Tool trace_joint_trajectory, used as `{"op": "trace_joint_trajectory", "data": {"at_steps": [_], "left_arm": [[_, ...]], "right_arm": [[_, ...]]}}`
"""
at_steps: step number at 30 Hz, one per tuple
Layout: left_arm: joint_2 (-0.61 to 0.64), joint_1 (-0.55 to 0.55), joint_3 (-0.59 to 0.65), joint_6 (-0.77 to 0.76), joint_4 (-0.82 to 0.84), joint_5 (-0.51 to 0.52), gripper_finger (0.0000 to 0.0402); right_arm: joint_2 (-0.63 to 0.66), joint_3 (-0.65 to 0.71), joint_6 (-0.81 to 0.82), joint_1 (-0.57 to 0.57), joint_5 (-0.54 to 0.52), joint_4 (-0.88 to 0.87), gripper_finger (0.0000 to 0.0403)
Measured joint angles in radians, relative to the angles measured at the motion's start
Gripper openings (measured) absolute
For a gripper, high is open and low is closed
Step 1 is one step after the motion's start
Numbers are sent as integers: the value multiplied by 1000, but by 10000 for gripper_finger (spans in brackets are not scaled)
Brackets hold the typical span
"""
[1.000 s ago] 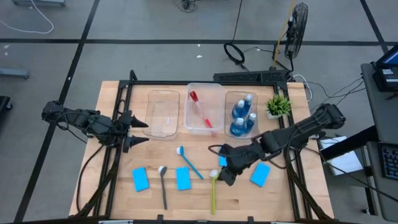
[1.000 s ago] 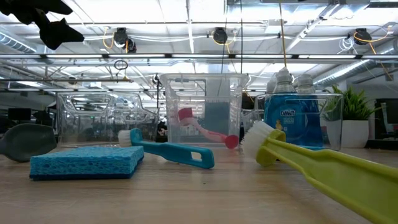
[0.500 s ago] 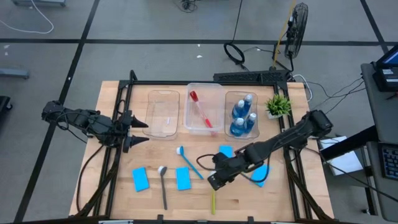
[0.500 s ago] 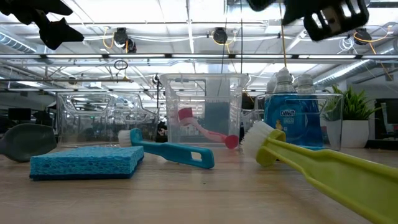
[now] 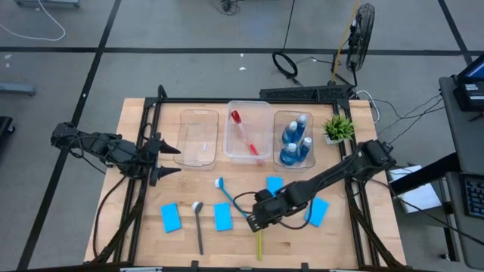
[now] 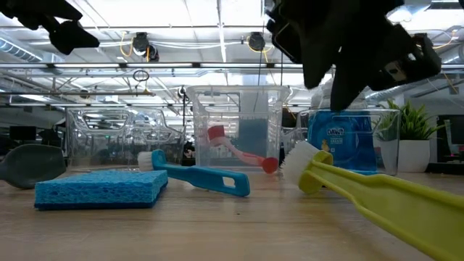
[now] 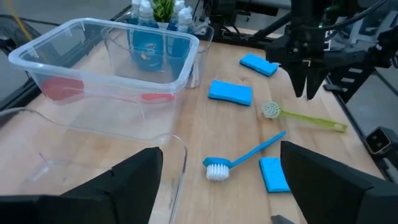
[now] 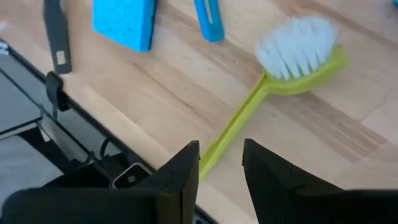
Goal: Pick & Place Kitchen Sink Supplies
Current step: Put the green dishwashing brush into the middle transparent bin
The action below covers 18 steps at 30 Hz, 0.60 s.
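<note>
Low in the centre of the high view, the right gripper hangs over the yellow-green brush, fingers parted and grasping nothing; bare worktop lies toward the lower right corner. At mid-left the left gripper waits by the empty tub, fingers released. The middle tub holds the red brush; the right tub holds blue bottles. Sponges, the blue brush and the dark brush lie along the lower worktop.
</note>
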<state>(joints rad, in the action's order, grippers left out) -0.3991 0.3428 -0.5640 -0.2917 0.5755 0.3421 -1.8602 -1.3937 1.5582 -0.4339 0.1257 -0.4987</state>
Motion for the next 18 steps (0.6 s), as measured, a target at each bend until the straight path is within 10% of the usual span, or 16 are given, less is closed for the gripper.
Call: {"op": "trace_joint_trajectory", "data": {"at_steps": [18], "left_arm": [[0,0,0,36,0,0,318]], "right_arm": [[-49,0,28,8,-48,7,114]]}}
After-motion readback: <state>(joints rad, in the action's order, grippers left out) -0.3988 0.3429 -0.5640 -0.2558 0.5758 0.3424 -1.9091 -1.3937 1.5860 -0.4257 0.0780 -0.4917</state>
